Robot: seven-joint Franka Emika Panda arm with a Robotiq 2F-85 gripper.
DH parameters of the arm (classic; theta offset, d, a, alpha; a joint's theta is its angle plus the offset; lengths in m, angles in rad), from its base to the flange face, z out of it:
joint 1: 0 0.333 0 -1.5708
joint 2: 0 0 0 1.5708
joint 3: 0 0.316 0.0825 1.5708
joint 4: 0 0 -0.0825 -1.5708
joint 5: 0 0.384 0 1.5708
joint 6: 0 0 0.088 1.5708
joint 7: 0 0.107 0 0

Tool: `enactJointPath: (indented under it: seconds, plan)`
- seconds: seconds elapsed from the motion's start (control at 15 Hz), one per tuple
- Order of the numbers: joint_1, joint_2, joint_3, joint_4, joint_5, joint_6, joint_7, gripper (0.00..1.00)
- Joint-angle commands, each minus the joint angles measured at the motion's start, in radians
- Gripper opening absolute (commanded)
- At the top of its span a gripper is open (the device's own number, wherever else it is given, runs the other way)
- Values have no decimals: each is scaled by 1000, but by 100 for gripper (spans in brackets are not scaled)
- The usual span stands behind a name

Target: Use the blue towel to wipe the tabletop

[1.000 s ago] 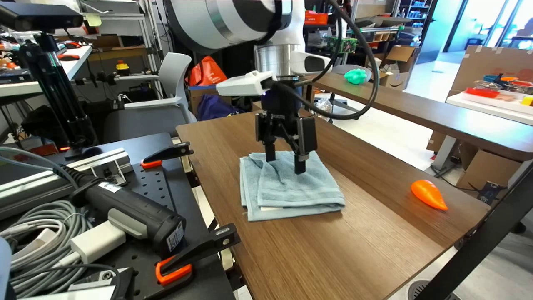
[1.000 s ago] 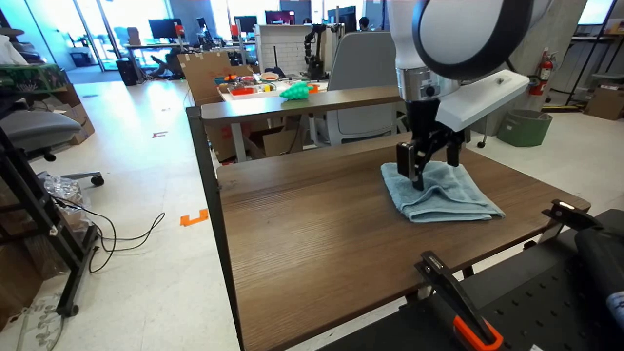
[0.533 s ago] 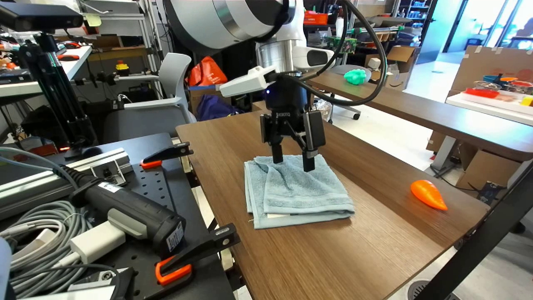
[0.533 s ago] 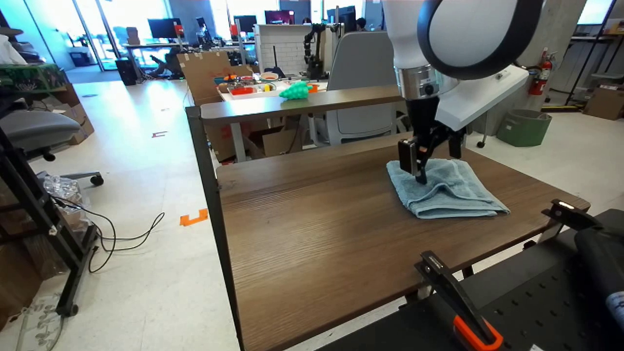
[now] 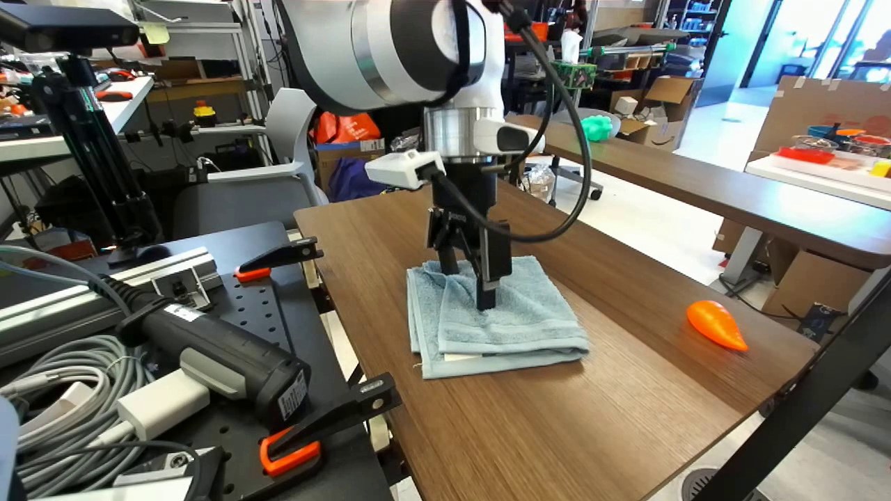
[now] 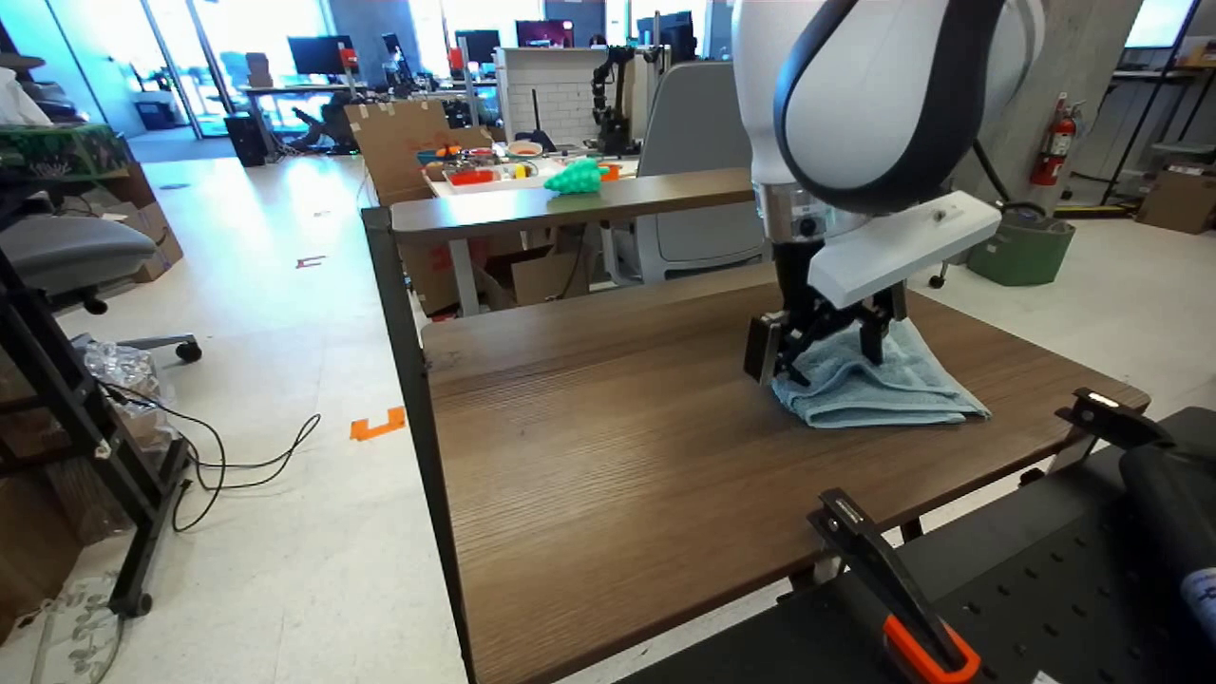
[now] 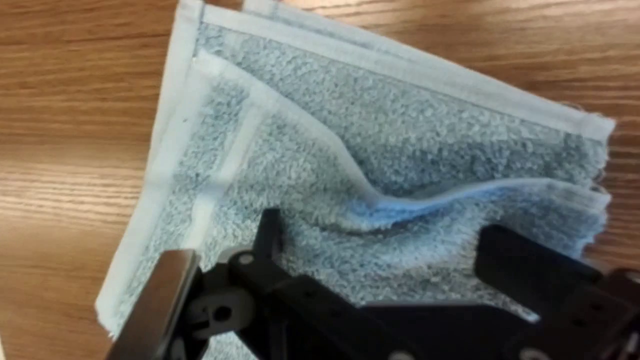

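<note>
Towel [image 5: 515, 334] on the desk [image 5: 626, 417], folded, rumpled on top, a wavy raised edge across it in the wrist view. Gripper [image 5: 468, 284] over it, jaws spread wide, towel showing between them. Can't tell whether the jaws touch it or sit just above. Gripper hides part of the towel in both exterior views; in the wrist view the lower part runs behind the gripper and off the bottom. Cable [image 5: 536, 237] crosses in front of the gripper in an exterior view. Arm [image 5: 418, 56] cut off at the top in both. White bit [image 5: 461, 357] at the towel's front fold, too small to identify. Desk runs off the bottom of both exterior views; clamp [image 6: 893, 579] covers a bit of its edge. Orange object [image 5: 717, 325] well apart from the towel; can't tell what it is.
</note>
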Motion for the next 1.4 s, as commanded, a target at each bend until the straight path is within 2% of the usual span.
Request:
enactJointPath:
  seconds: [0.0,0.07,0.13,0.4,0.67,1.0,1.33]
  plan:
    - [-40,132,32,70,103,92,24,100]
    - [-39,145,31,81,125,104,22,100]
    - [-4,53,-3,32,90,38,0,100]
    - [-12,61,1,43,113,53,-1,100]
    - [3,166,-43,161,126,14,90,100]
    - [-44,286,-64,331,195,-68,177,100]
    - [-89,339,-54,452,249,-230,242,100]
